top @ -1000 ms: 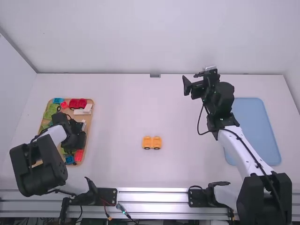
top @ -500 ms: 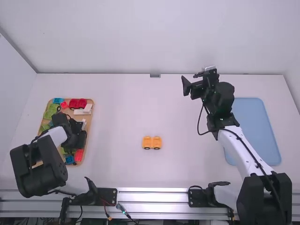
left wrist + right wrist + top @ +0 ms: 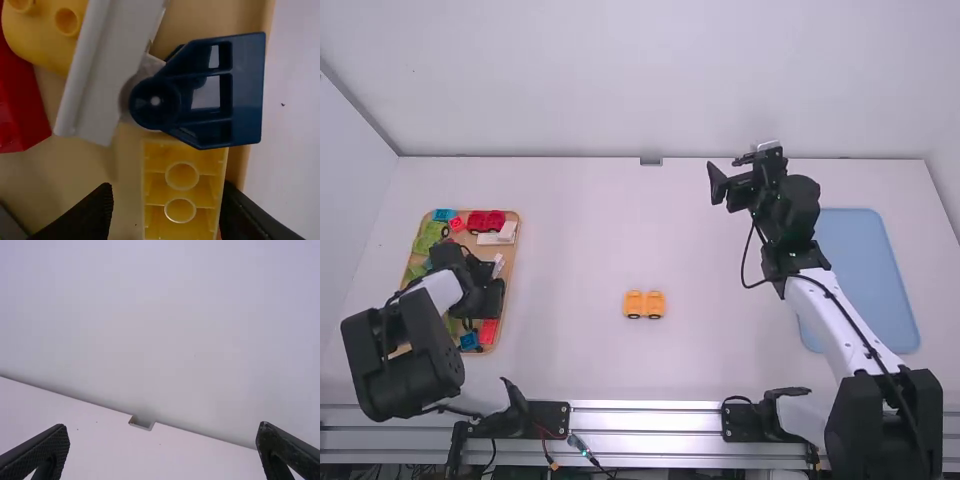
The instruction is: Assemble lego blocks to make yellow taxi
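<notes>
In the high view, my left gripper [image 3: 482, 292] is low over the wooden tray [image 3: 514, 240] of blocks. In the left wrist view, my left gripper [image 3: 166, 192] stands open around a yellow block [image 3: 182, 192] with two round studs; one finger is apart from it, the other close beside it. A dark blue piece [image 3: 220, 90] and a white block [image 3: 107, 65] lie by its end. Two orange-yellow pieces with dark wheels [image 3: 644, 304] sit side by side mid-table. Toward the table's back right, my right gripper [image 3: 724, 178] is raised; in the right wrist view, my right gripper [image 3: 163, 434] is open and holds nothing.
Red blocks [image 3: 486, 221], green blocks [image 3: 428, 238] and blue blocks [image 3: 470, 341] crowd the tray. A blue flat tray [image 3: 860, 270] lies on the right beside my right arm. The back wall [image 3: 620, 80] rises behind the table.
Beside my left gripper, a small white block in the tray has shifted slightly. Both arms stay nearly in place.
</notes>
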